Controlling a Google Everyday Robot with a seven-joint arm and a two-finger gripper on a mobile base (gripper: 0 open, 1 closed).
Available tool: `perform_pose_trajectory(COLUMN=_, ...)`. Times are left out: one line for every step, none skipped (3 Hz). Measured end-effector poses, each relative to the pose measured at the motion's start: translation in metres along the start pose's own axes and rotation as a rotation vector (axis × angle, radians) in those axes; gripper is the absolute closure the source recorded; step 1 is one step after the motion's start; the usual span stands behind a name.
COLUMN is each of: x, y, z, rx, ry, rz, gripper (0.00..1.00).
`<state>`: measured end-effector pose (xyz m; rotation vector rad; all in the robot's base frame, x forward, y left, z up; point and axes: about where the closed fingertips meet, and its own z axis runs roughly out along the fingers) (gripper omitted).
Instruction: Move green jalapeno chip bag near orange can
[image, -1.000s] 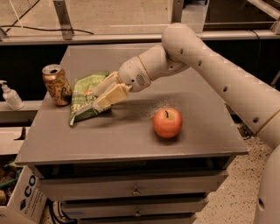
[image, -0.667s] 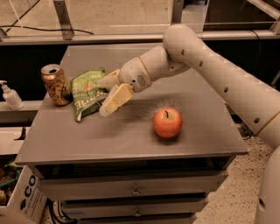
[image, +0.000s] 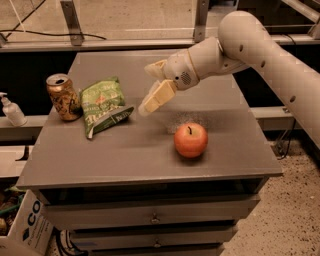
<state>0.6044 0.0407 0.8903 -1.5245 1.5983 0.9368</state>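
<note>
The green jalapeno chip bag (image: 102, 105) lies flat on the grey table (image: 150, 150), left of the middle, right beside the orange can (image: 63, 97), which stands upright at the table's left edge. The bag's left side is close to the can, almost touching. My gripper (image: 151, 86) is open and empty, raised above the table to the right of the bag, with one cream finger (image: 157, 96) pointing down-left and the other (image: 155, 68) higher up.
A red-orange apple (image: 190, 140) sits right of the middle near the front. A white pump bottle (image: 11, 110) stands on a ledge left of the table. Drawers sit below the tabletop. A cardboard box (image: 27, 225) is on the floor at lower left.
My gripper let go of the chip bag, opened, and drew back to the right and up. The bag now lies beside the can.
</note>
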Motion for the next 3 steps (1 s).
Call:
perform_pose_trajectory(x=0.01, y=-0.032, z=-0.037, rx=0.13, ry=0.03, rz=-0.01, gripper=0.0)
perform_pose_trajectory(x=0.027, y=-0.065, z=-0.063, rx=0.249, ry=0.055, rz=0.003, gripper=0.0)
perform_pose_trajectory(x=0.028, y=-0.068, z=-0.064, rx=0.26, ry=0.057, rz=0.003, gripper=0.0)
